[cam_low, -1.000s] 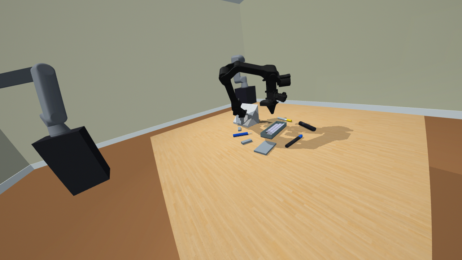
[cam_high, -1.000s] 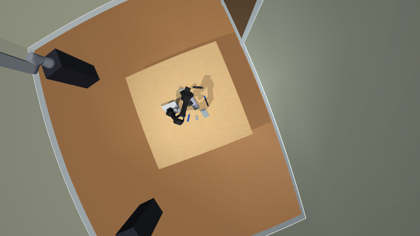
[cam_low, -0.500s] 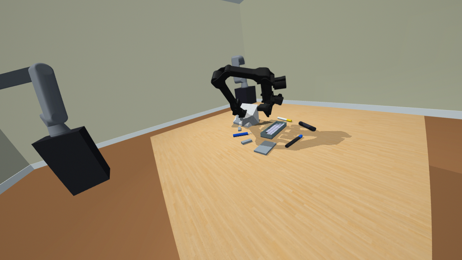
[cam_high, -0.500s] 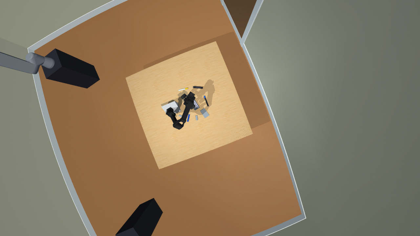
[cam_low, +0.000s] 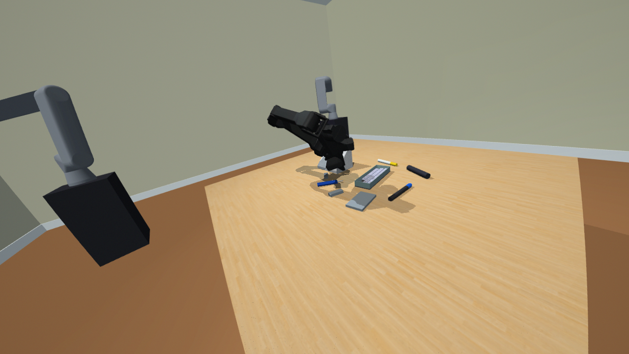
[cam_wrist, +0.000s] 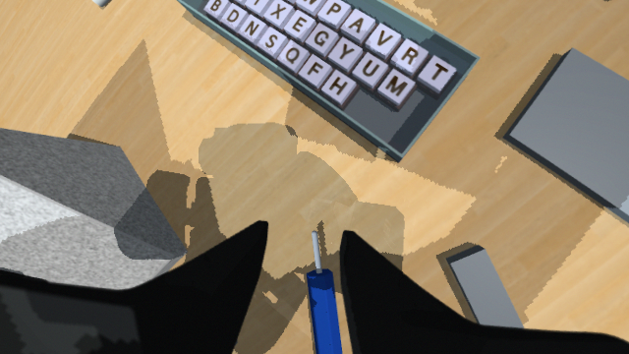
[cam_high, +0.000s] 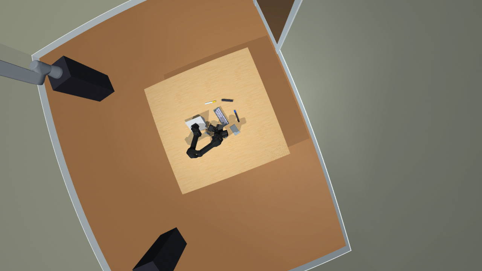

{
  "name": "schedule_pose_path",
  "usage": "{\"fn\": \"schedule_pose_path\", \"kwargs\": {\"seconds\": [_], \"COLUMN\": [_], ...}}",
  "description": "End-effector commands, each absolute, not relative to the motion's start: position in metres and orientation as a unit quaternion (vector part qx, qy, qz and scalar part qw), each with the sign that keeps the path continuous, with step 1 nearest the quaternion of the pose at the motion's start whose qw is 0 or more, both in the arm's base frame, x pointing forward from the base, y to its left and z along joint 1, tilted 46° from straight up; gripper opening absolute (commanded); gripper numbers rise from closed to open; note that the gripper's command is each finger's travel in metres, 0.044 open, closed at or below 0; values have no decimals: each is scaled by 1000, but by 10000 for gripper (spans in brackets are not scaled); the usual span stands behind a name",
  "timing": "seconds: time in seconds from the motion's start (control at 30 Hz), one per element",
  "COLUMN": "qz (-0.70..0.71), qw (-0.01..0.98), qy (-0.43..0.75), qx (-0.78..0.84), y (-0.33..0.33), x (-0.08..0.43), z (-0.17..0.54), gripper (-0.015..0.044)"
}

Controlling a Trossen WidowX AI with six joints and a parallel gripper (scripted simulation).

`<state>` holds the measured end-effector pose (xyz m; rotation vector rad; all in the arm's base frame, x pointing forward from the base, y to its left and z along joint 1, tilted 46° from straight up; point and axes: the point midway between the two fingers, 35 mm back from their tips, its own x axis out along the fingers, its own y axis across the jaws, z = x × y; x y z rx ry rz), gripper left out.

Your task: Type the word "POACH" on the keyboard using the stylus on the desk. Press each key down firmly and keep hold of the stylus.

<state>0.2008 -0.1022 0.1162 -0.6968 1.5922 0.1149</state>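
Note:
The stylus, blue with a thin metal tip [cam_wrist: 324,315] [cam_low: 326,183], lies on the desk. My gripper [cam_wrist: 305,235] is open above it, its black fingers on either side of the stylus in the wrist view, the right finger nearer to it. The stylus's rear end is cut off by the wrist view's lower edge. The keyboard [cam_high: 220,116] [cam_low: 373,176] [cam_wrist: 321,38] lies beyond the fingertips. Its P key [cam_wrist: 334,13], A key [cam_wrist: 358,25] and H key [cam_wrist: 337,84] show in the wrist view; the O and C keys cannot be made out.
A grey slab [cam_high: 234,128] [cam_low: 360,201] [cam_wrist: 575,133] and a small grey block [cam_low: 335,192] [cam_wrist: 486,287] lie right of the stylus in the wrist view. A pale faceted block [cam_wrist: 59,172] stands left. A blue-capped black pen [cam_low: 399,192], a black cylinder [cam_low: 417,171] and a yellow-and-white marker [cam_low: 386,162] surround the keyboard.

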Motion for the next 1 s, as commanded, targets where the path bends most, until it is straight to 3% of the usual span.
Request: {"fn": "schedule_pose_path", "kwargs": {"seconds": [0.0, 0.97], "qz": [126, 139], "qw": [643, 629], "qy": [633, 607], "qx": [-412, -466], "y": [-124, -139], "x": [155, 138], "z": [135, 133], "gripper": [150, 150]}}
